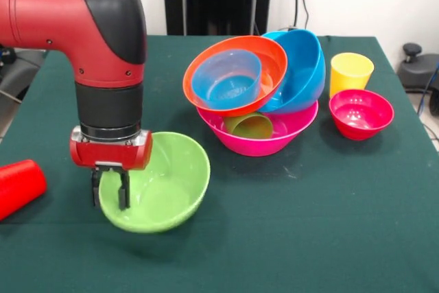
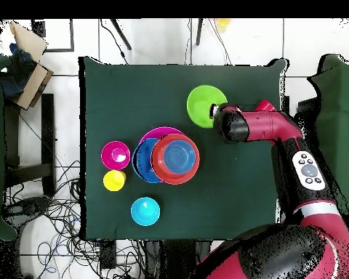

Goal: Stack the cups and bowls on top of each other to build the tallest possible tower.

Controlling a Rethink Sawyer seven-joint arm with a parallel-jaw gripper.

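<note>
My gripper (image 1: pixel 110 189) is shut on the left rim of the lime green bowl (image 1: pixel 161 183), one finger inside and one outside; the bowl tilts, its gripped side lower. The tower stands at mid-table: the pink bowl (image 1: pixel 267 141) holds a green cup (image 1: pixel 250 126) lying in it, the large blue bowl (image 1: pixel 305 66), and a tilted orange bowl (image 1: pixel 274 60) with a small translucent blue bowl (image 1: pixel 226 79) inside. A yellow cup (image 1: pixel 351 72) and a magenta-red bowl (image 1: pixel 361 113) stand to its right. A red cup (image 1: pixel 17 186) lies on its side at the left edge.
In the overhead view a cyan bowl (image 2: pixel 145 211) stands alone near the table's lower edge, below the yellow cup (image 2: pixel 114 180). The arm (image 2: pixel 261 127) reaches over the table's right side to the lime green bowl (image 2: pixel 201 104). Green cloth (image 1: pixel 309 238) covers the table.
</note>
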